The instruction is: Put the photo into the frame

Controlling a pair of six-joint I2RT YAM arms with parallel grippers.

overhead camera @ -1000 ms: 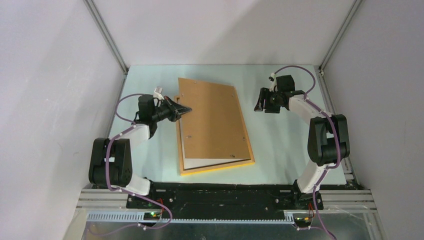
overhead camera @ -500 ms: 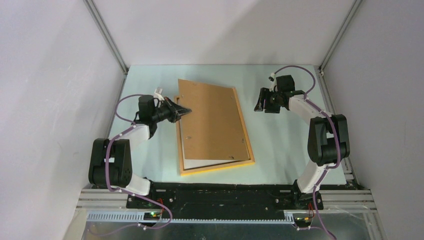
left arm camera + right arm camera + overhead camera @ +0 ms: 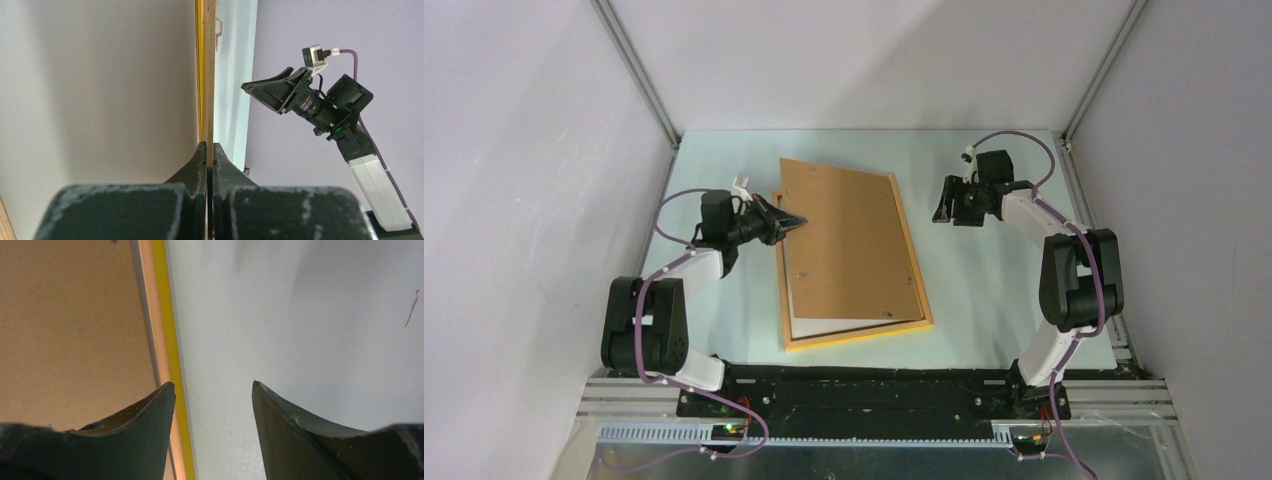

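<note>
The yellow-orange frame (image 3: 921, 292) lies flat on the table. A brown backing board (image 3: 849, 240) rests over it, skewed, its far left corner past the frame. A white sheet (image 3: 844, 325) shows inside the frame at the near edge; the photo's flower side is hidden. My left gripper (image 3: 796, 219) is shut on the board's left edge; in the left wrist view (image 3: 210, 147) the thin board edge (image 3: 210, 90) runs between the fingers beside the frame's yellow strip (image 3: 199, 75). My right gripper (image 3: 944, 212) is open and empty, just right of the frame's right rail (image 3: 172, 355).
The pale green table (image 3: 994, 280) is walled by grey panels on the left, back and right. In the right wrist view the gripper (image 3: 212, 390) hangs over bare table beside the board (image 3: 70, 330). The right arm also shows in the left wrist view (image 3: 325, 105).
The backing board has hardly moved, nor has my left gripper. The right arm has not moved.
</note>
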